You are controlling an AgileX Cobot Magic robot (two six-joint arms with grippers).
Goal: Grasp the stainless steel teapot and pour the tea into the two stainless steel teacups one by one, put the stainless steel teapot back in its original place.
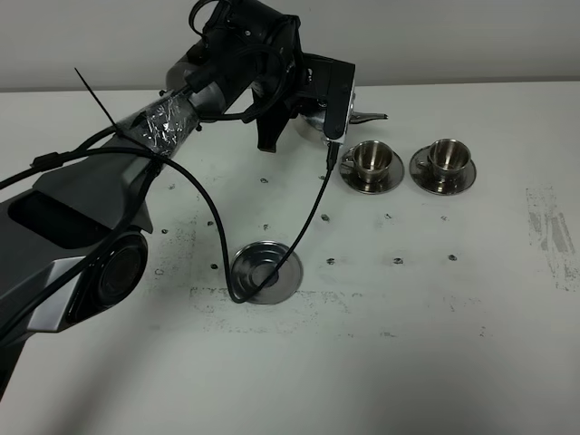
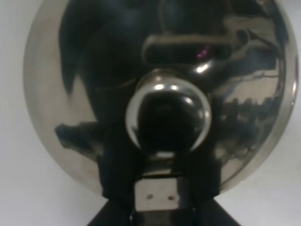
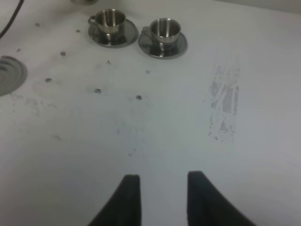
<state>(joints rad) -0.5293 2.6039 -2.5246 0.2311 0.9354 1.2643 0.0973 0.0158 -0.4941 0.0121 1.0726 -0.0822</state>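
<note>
My left gripper (image 1: 281, 122) is at the back middle of the table, shut on the handle of the stainless steel teapot (image 1: 313, 125). The pot's thin spout (image 1: 367, 116) points right, toward the nearer of the two stainless steel teacups (image 1: 371, 159); the other teacup (image 1: 445, 158) stands to its right, each on its own saucer. The left wrist view is filled by the teapot's domed lid (image 2: 94, 94) and knob (image 2: 167, 117), with the gripper (image 2: 157, 197) on the handle side. The wide steel saucer (image 1: 265, 272) lies bare. My right gripper (image 3: 162, 197) is open and empty over bare table. No tea shows.
A black cable (image 1: 304, 231) hangs from the left arm and loops across the wide saucer. The white table has a scuffed patch (image 3: 223, 106) at the right. Both cups (image 3: 109, 20) (image 3: 164, 29) and the saucer's edge (image 3: 8, 73) show in the right wrist view.
</note>
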